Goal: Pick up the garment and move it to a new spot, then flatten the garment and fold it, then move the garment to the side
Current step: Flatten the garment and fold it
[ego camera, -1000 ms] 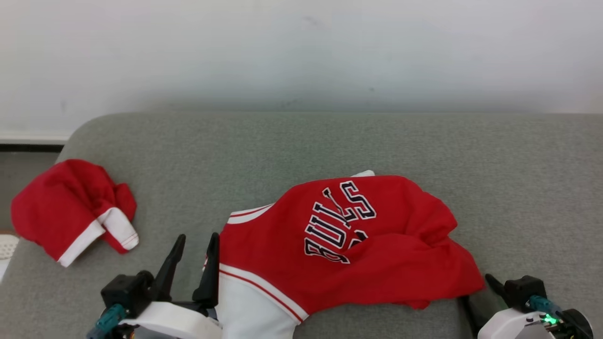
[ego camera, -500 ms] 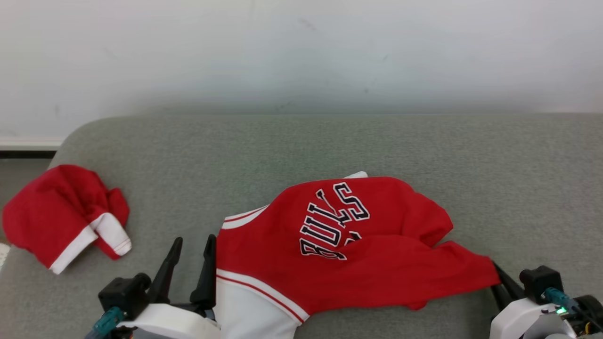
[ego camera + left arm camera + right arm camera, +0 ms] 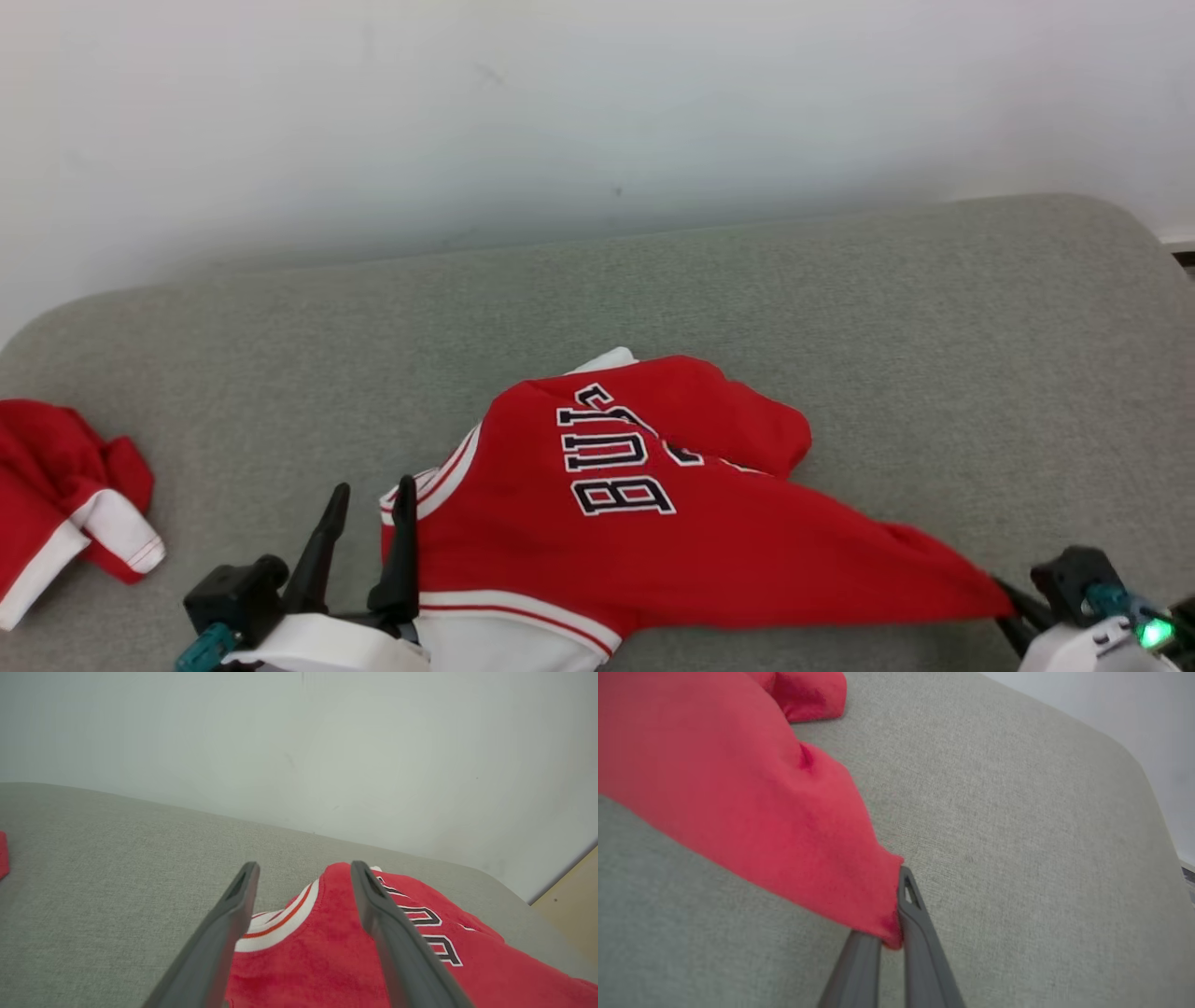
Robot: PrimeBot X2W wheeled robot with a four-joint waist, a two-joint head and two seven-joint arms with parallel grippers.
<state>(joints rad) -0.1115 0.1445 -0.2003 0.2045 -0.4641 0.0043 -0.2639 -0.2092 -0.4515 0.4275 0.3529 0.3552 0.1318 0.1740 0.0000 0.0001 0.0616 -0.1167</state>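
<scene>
The garment [image 3: 653, 532] is a red jersey with white trim and dark lettering, lying rumpled on the grey cushion [image 3: 840, 327]. My right gripper [image 3: 1006, 597] at the lower right is shut on the garment's right corner, which is drawn out into a taut point. In the right wrist view the fingers [image 3: 915, 924] pinch that red corner [image 3: 784, 826]. My left gripper [image 3: 372, 487] stands open just left of the garment's white-trimmed edge, holding nothing. The left wrist view has the trim edge [image 3: 280, 924] between the spread fingers [image 3: 224, 933], below them.
A second red and white cloth [image 3: 65, 504] lies bunched at the cushion's far left. A pale wall [image 3: 560, 112] rises behind the cushion. The cushion's rounded right end [image 3: 1148, 243] is at the upper right, with bare grey surface beyond the garment.
My right gripper has shut on the garment's right corner and drawn it rightward into a stretched point. The head camera has turned, shifting the whole picture. My left gripper stays open.
</scene>
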